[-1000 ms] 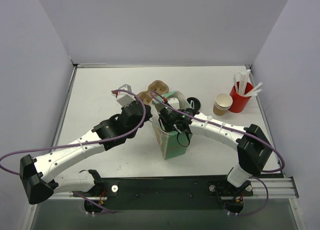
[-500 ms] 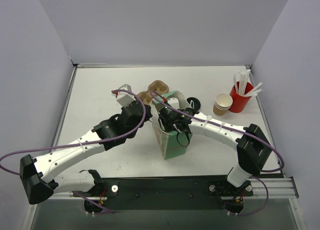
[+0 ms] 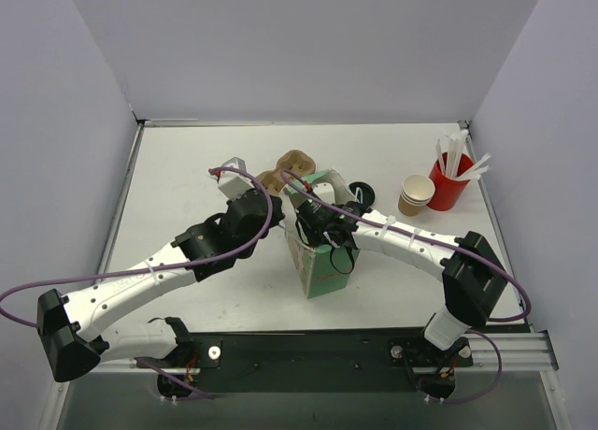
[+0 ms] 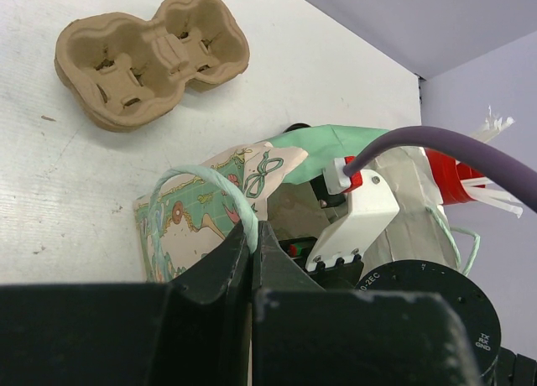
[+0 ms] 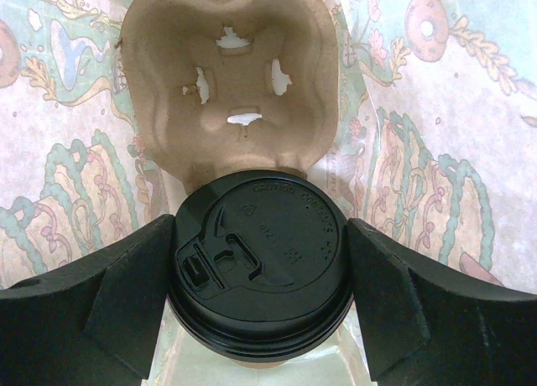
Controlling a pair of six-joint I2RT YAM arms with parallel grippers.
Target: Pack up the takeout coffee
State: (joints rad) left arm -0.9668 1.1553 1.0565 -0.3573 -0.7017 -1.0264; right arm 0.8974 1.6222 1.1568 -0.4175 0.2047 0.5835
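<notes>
Coffee cup between right gripper fingers, inside bag

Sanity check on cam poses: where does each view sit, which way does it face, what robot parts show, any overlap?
Top external: above and behind the bases, looking down on the table; both arms show whole.
Left wrist: low on the left arm, facing across the table at the pulp carrier; left hand pinches the bag handle.
Right wrist: looking down into the bag; right hand holds the lidded takeout coffee.
Shared: top external and left wrist both show the pulp carrier and red cup.
</notes>
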